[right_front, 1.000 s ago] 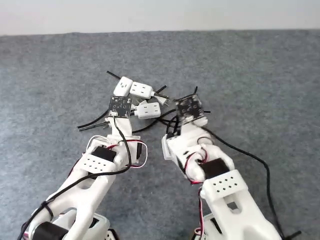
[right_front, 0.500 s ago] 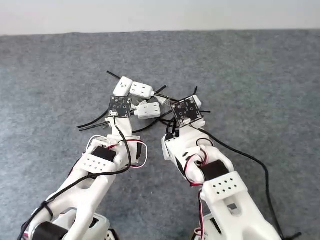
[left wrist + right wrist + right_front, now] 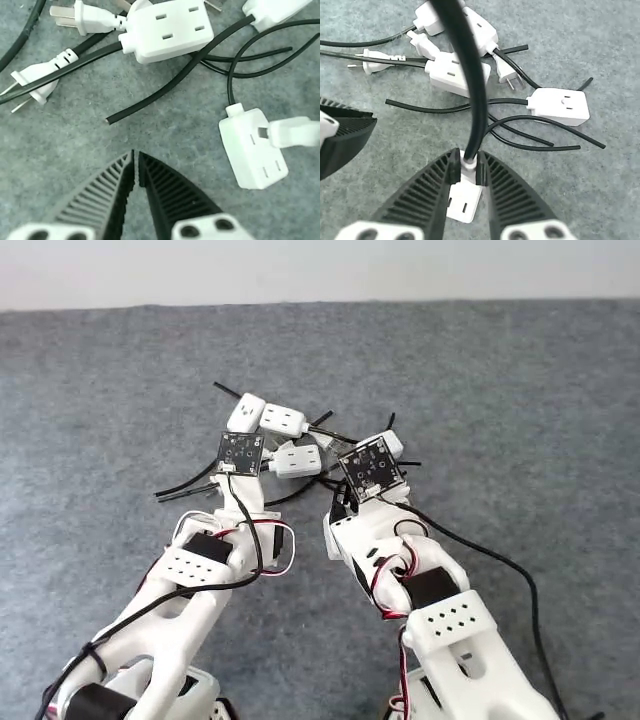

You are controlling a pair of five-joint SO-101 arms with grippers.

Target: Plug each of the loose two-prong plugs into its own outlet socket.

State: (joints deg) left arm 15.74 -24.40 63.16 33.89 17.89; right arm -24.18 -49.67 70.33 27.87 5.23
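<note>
Right gripper (image 3: 466,161) pinches small white two-prong plug (image 3: 464,201) at black cord (image 3: 465,75) end, above fuzzy grey carpet (image 3: 520,390). Left gripper (image 3: 135,156) squeezed closed, empty; flat-pronged loose plug (image 3: 35,85) near. Carpet stretches wide all round.

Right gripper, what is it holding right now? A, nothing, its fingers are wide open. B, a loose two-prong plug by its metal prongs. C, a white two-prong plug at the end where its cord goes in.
C: the right gripper is shut on the neck of a white two-prong plug, just where its black cord enters.
</note>
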